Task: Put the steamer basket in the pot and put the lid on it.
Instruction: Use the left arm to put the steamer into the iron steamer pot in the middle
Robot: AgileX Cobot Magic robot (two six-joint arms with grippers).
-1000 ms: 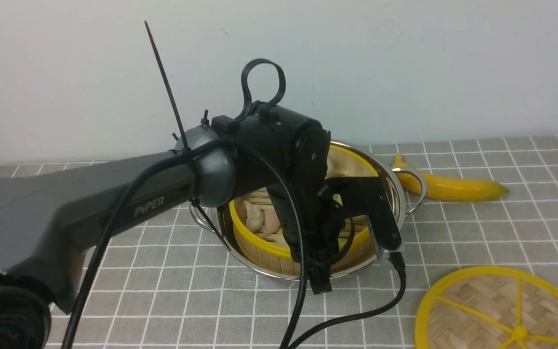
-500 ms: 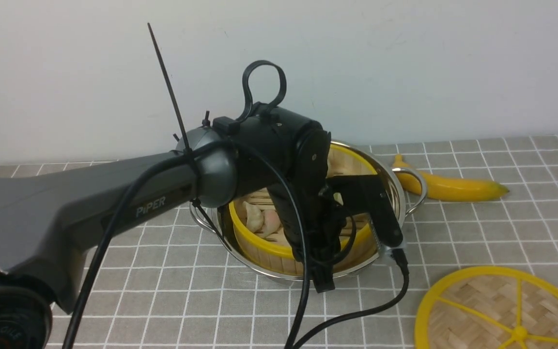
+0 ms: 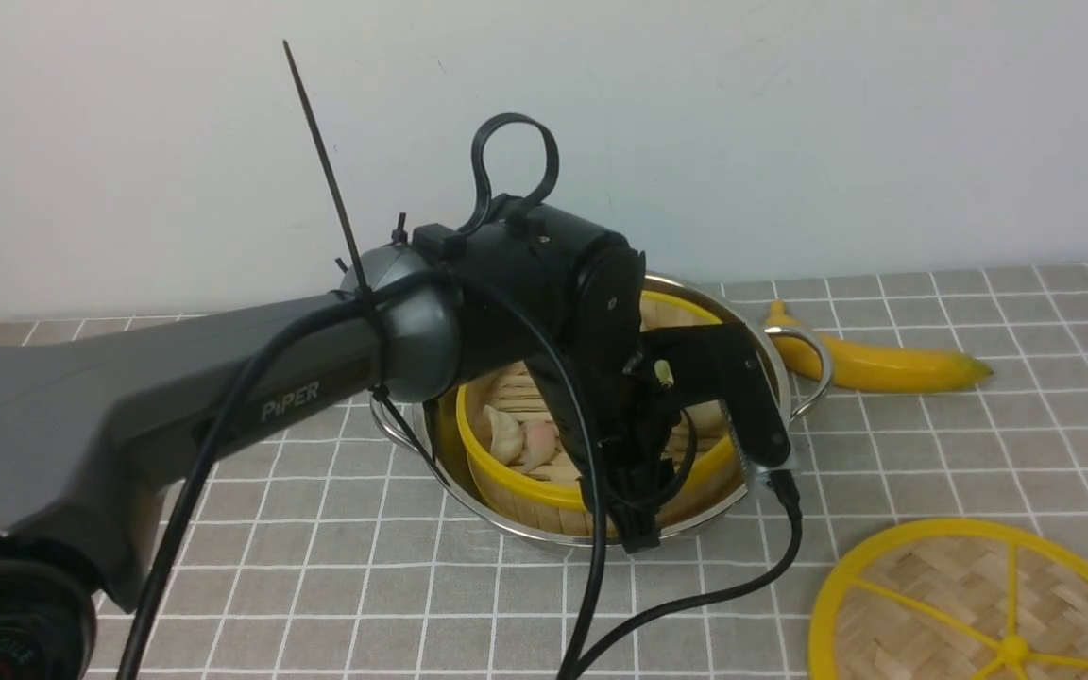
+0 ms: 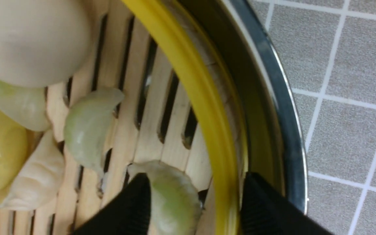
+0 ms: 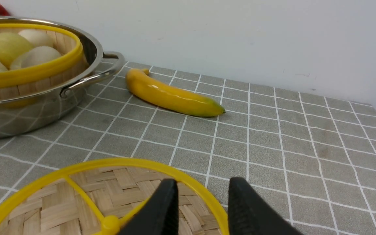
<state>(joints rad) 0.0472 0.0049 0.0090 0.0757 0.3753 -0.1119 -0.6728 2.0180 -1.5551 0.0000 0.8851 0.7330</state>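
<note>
Since the earlier frames the steamer basket (image 3: pixel 516 486) has dropped a little lower in the pot (image 3: pixel 544 540) and moved slightly to the right, and the left gripper (image 4: pixel 196 178) has let go of it. In the left wrist view the jaws now stand spread. One black finger is inside the basket, beside a pale dumpling (image 4: pixel 175 199). The other is outside the yellow rim, in the gap between the basket wall and the steel wall of the pot. The rim runs between them and is not squeezed.

I judge that the first half of the task is done, because the basket with its food sits inside the pot. The left arm is directly above the pot, so it probably has to rise and move away before anything can cover it.

The lid (image 3: pixel 941 604) lies flat on the tiled surface (image 3: pixel 317 586), to the right of the pot and apart from it. The right gripper (image 5: pixel 203 182) hangs over the rim of the lid with its jaws parted and nothing between them. A banana (image 3: pixel 884 364) lies behind the pot's right handle, out of the way.
</note>
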